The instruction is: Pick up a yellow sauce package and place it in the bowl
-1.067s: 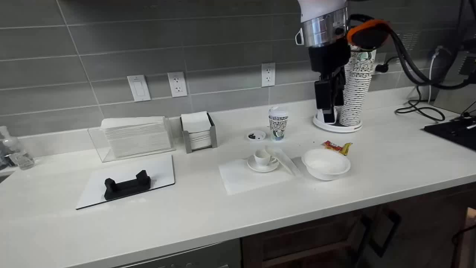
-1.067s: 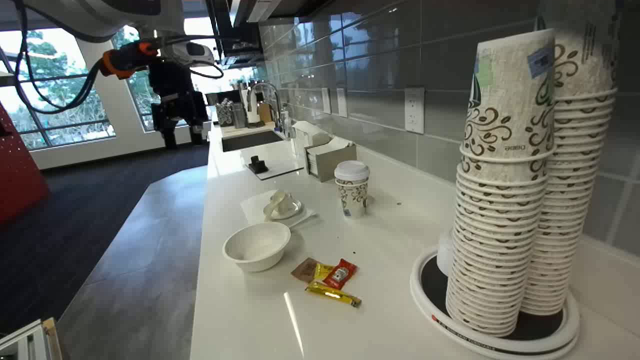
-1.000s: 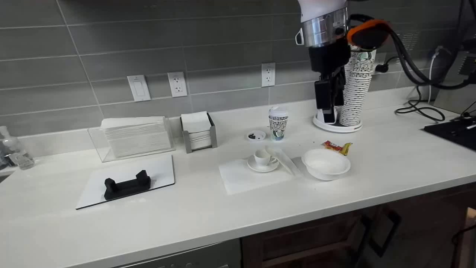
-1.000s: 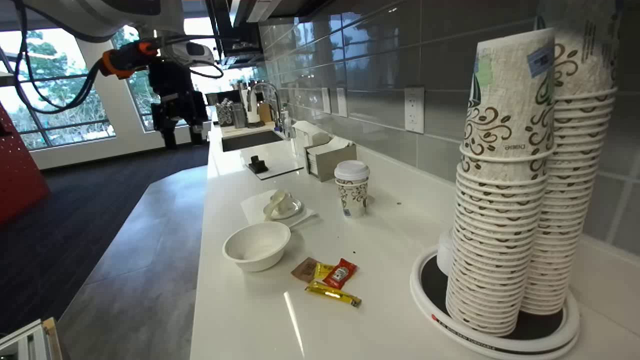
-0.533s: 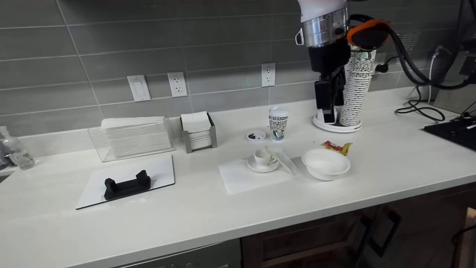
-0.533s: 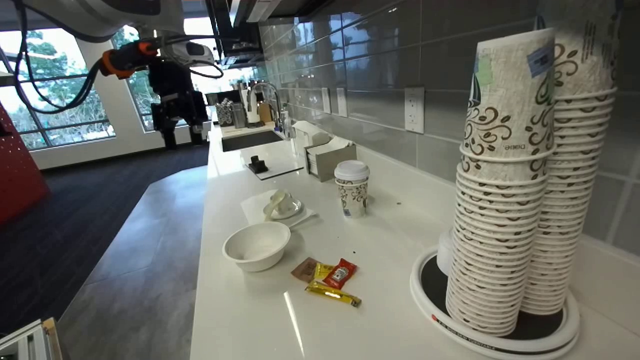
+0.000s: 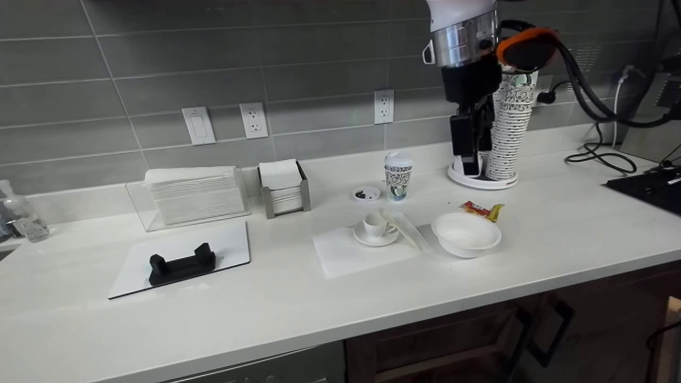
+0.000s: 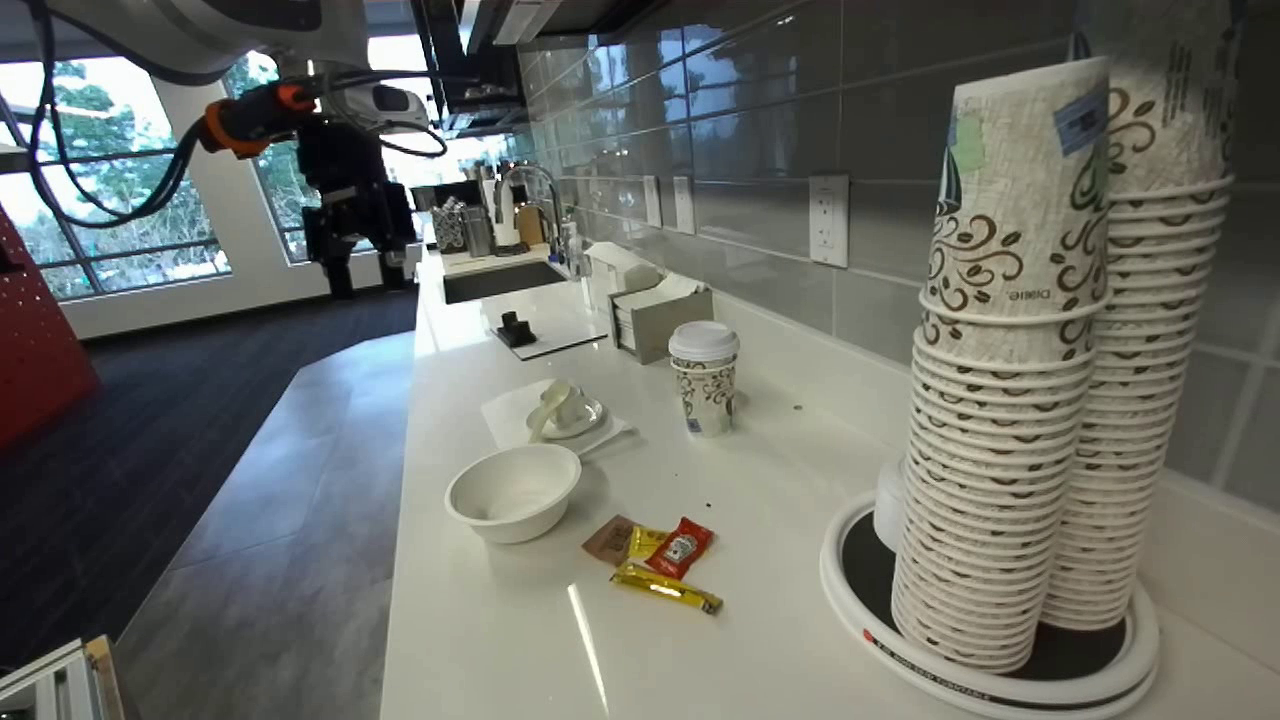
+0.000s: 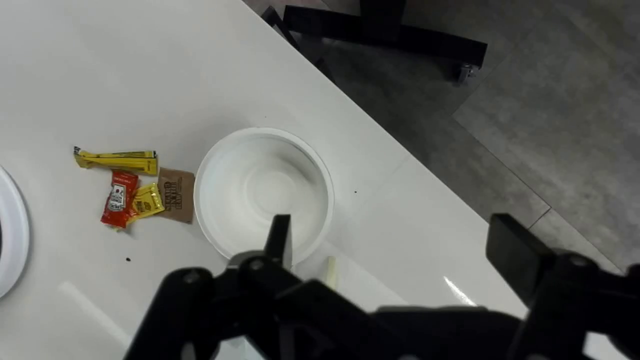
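Two yellow packets lie on the counter beside the bowl: a long narrow one (image 8: 668, 588) and a small flat one (image 8: 649, 542) partly under a red packet. Both show in the wrist view, the long one (image 9: 120, 161) above the small one (image 9: 148, 201). I cannot tell which is the sauce package meant. In an exterior view the bowl partly hides the packets, with one yellow end (image 7: 495, 213) showing. The plain white bowl (image 9: 265, 190) is empty; it shows in both exterior views (image 7: 465, 234) (image 8: 512, 490). My gripper (image 9: 392, 227) is open and empty, high above the counter (image 8: 366, 270).
A red packet (image 8: 682, 547) and a brown packet (image 8: 612, 540) lie with the yellow ones. A cup on a saucer (image 7: 375, 229), a lidded paper cup (image 7: 398, 178) and tall cup stacks (image 8: 1000, 480) on a turntable stand nearby. The counter's front edge (image 9: 380, 125) runs past the bowl.
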